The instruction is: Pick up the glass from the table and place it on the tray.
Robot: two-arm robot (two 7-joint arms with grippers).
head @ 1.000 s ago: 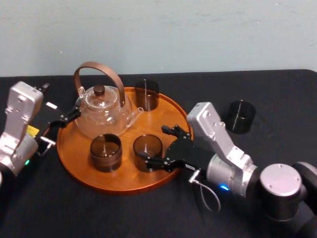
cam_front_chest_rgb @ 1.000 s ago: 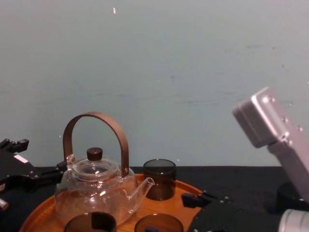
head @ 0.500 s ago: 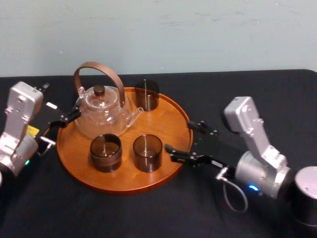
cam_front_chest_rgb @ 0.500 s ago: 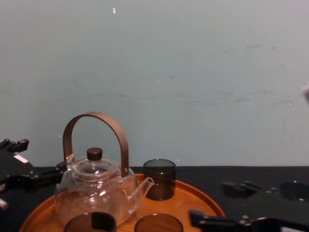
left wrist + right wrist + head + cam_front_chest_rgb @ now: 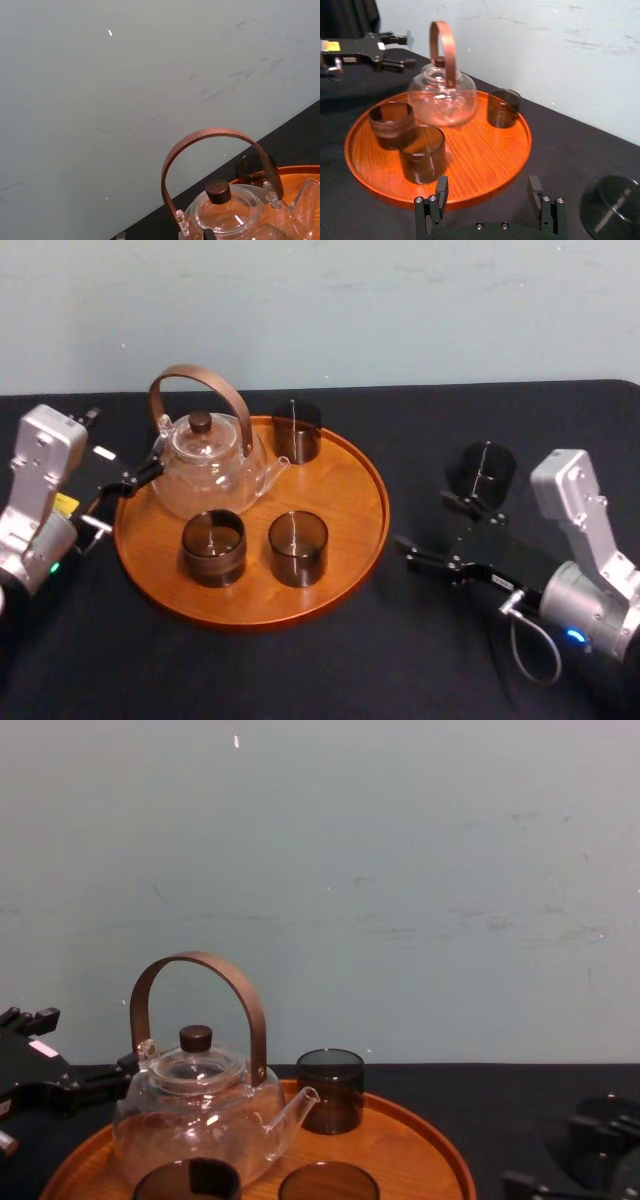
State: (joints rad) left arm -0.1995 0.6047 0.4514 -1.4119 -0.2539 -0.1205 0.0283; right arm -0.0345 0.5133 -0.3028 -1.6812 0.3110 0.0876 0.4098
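Head view had the right gripper (image 5: 422,520) nearest, low over the table (image 5: 300,670) to the right of the tray (image 5: 340,490), its jaws spread wide with nothing between them. The glass (image 5: 483,473) stood upright on the table just behind that gripper's far finger, outside the jaws and apart from the tray's rim. On the tray's near part two dark glasses stood side by side, the left front glass (image 5: 213,547) and the right front glass (image 5: 298,548), close but not touching. Behind them sat the teapot (image 5: 205,465), on the tray's left half, its brown handle arched upright and its spout pointing toward the back glass (image 5: 296,431), which stood at the far rim. The left gripper (image 5: 405,49) hung at the tray's left edge beside the teapot, jaws parted and empty. A pale wall (image 5: 400,300) closed off the far side of the table.
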